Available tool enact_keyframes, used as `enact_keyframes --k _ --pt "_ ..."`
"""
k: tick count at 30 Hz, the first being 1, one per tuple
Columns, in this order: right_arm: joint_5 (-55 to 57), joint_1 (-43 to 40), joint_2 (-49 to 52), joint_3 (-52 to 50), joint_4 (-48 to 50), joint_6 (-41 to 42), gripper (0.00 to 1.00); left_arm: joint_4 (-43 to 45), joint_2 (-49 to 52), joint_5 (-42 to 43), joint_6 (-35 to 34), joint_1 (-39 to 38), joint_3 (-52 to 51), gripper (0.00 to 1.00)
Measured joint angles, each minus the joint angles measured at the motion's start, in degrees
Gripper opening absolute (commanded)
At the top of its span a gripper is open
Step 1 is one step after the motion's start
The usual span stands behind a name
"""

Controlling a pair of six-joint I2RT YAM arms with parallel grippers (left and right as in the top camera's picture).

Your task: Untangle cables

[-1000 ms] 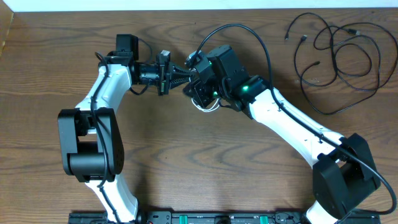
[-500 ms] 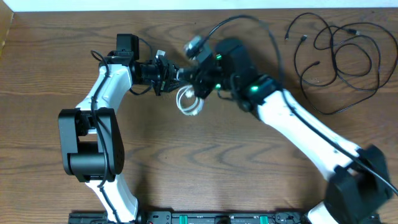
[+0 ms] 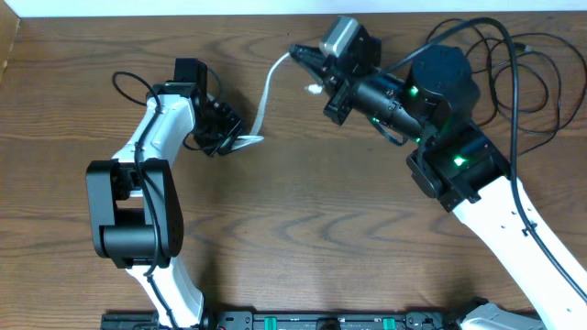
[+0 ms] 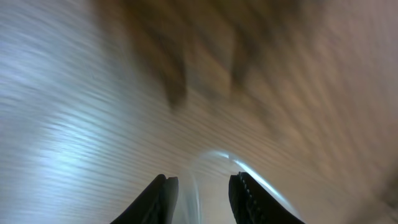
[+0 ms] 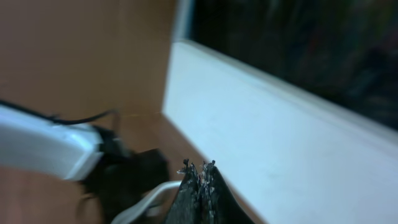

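Note:
The white cable (image 3: 264, 96) is drawn out in a line over the wooden table, from my left gripper (image 3: 234, 142) up to my right gripper (image 3: 298, 53). One small white plug end (image 3: 314, 89) dangles just below the right jaws. My right gripper (image 5: 200, 167) is shut on the white cable (image 5: 149, 196), which enters from the left. My left gripper (image 4: 202, 183) has its jaws apart, and the blurred white cable (image 4: 193, 186) runs loosely between them and loops off to the right. Loose black cables (image 3: 500, 82) lie at the far right.
The table's far edge meets a white wall (image 3: 183, 7) just behind my right gripper. My right arm's thick black wire (image 3: 515, 110) arcs over the pile of black cables. The left arm's white link (image 5: 43, 149) shows in the right wrist view.
My right gripper has pulled back toward the far right with the white cable, stretching its coil into a line. My left gripper has swung toward the near side and its jaws have parted.

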Motion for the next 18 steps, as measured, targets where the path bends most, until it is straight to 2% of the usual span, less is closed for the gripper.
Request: enact_keyframes --k 5,9,12,15,18 --pt "9.2 0.0 -0.5 0.0 4.9 -2.4 0.01 -0.3 0.0 -10.4 0.0 0.5 0.0 0.35" --pt "16.4 0.0 -1.2 0.0 8.4 -3.0 0.01 -0.5 0.0 -14.9 0.0 1.7 0.0 0.36" --pt "19.3 0.0 -2.2 0.0 8.6 -3.2 0.01 -1.1 0.0 -15.9 0.2 3.1 0.0 0.41" --pt "20.6 0.0 -2.6 0.0 8.0 -3.2 0.01 -1.5 0.0 -16.0 0.6 4.6 0.0 0.52" --pt "21.3 0.0 -2.6 0.0 6.9 -3.4 0.01 -1.8 0.0 -14.9 0.7 6.2 0.0 0.59"
